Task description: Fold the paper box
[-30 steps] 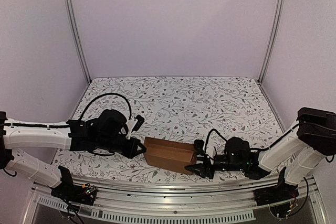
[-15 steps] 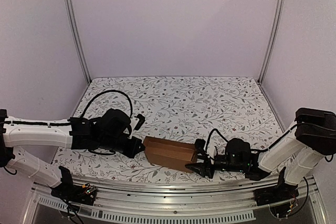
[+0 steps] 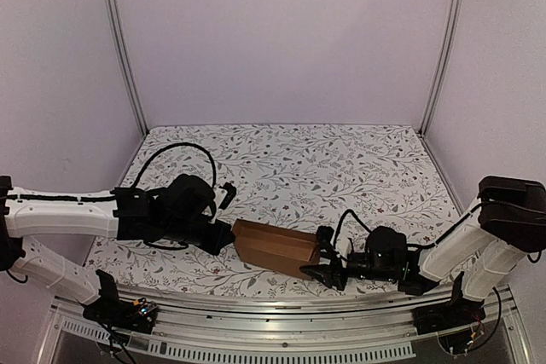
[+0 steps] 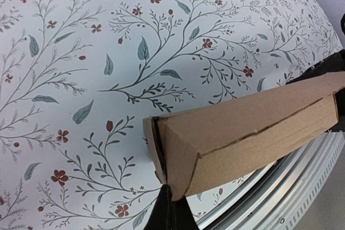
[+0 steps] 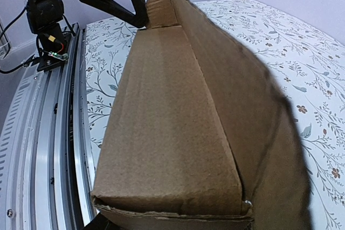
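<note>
left tool (image 3: 227, 234) has its tips pressed together and pokes the left end of the paper box (image 3: 275, 247). right tool (image 3: 324, 257) seems to pinch the box's right end, but its fingers are hard to see. the box is held up above the tabletop, near the front edge. if the left tool pushes too hard, the box could slip out, get squashed, or fall over that edge.
</note>
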